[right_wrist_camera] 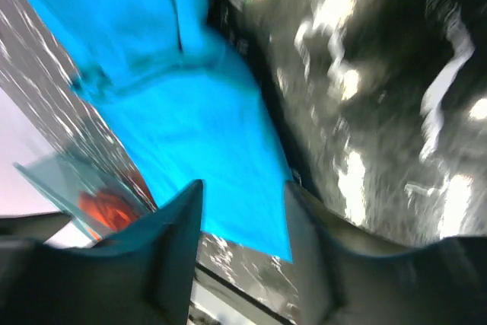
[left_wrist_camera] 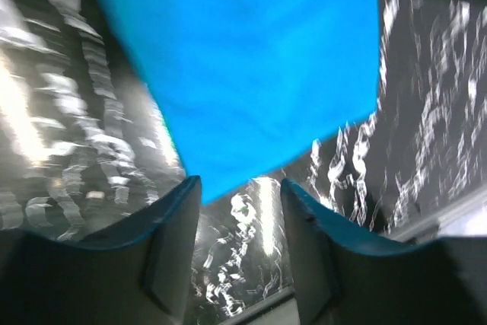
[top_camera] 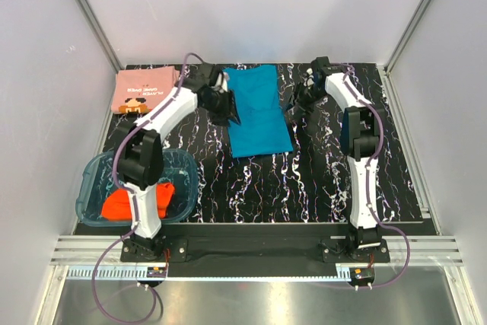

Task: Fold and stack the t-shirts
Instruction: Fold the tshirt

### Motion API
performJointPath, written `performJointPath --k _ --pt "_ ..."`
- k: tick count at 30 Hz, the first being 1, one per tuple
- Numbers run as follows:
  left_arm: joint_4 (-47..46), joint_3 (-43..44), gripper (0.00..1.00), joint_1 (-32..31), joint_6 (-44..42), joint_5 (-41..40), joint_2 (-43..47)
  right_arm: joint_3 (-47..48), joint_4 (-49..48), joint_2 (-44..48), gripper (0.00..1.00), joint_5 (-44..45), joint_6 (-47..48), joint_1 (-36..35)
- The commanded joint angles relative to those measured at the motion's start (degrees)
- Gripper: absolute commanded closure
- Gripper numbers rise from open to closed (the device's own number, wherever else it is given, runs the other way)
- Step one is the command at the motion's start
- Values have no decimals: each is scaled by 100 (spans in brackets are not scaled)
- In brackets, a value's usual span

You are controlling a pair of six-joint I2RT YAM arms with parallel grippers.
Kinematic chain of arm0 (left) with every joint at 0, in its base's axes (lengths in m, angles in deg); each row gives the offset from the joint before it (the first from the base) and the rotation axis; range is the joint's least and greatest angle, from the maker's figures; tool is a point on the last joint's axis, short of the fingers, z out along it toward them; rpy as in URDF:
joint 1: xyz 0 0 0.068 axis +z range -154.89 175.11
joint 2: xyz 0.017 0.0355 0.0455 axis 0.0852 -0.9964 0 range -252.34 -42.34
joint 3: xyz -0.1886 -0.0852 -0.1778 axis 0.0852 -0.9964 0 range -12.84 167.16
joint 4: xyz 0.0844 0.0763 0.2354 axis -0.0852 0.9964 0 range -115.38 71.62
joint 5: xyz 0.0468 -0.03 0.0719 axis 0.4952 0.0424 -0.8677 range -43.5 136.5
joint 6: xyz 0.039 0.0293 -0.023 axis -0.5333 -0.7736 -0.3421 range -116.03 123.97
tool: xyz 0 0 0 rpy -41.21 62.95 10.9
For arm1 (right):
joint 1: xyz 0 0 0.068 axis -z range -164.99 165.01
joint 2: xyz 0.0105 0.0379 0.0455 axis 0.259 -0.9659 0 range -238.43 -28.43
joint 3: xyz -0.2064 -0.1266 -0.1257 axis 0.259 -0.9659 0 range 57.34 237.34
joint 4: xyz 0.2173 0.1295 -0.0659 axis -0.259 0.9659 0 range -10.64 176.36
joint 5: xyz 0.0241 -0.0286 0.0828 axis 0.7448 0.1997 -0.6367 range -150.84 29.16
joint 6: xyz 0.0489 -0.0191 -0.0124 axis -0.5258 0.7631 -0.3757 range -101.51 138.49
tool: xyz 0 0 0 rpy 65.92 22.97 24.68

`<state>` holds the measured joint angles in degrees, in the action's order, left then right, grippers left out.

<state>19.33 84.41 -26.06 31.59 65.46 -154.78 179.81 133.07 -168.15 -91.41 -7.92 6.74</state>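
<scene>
The teal-blue t-shirt [top_camera: 256,112] lies as a long narrow panel at the back middle of the table. My left gripper [top_camera: 229,111] hangs at its left edge, jaws open with nothing between them. In the left wrist view the gripper [left_wrist_camera: 240,188] points at the shirt [left_wrist_camera: 243,66], just short of its corner. My right gripper [top_camera: 295,100] is a little off the shirt's right edge, open and empty. The right wrist view shows the gripper [right_wrist_camera: 243,192] over the blue cloth [right_wrist_camera: 198,112]. The salmon-pink printed t-shirt [top_camera: 144,89] lies folded at back left. The orange-red t-shirt [top_camera: 122,204] sits crumpled in the tub.
A clear blue-tinted plastic tub [top_camera: 185,167] stands at the front left beside the left arm, and shows in the right wrist view as the tub [right_wrist_camera: 57,176]. White walls close in the dark marbled table [top_camera: 304,180] on three sides.
</scene>
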Motion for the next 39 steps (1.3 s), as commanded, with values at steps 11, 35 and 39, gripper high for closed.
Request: performJointPath --k 11,35,39 --pt "-964 -1349 66 -458 95 987 -199 -2886 -968 1764 96 -775 488 -324" --pt "-586 -3203 70 -608 -476 -68 248 -5672 -1645 2624 97 -257 339 -95" --pt "-341 -3388 71 -695 -625 195 731 -6025 -1409 3029 95 -222 522 -271"
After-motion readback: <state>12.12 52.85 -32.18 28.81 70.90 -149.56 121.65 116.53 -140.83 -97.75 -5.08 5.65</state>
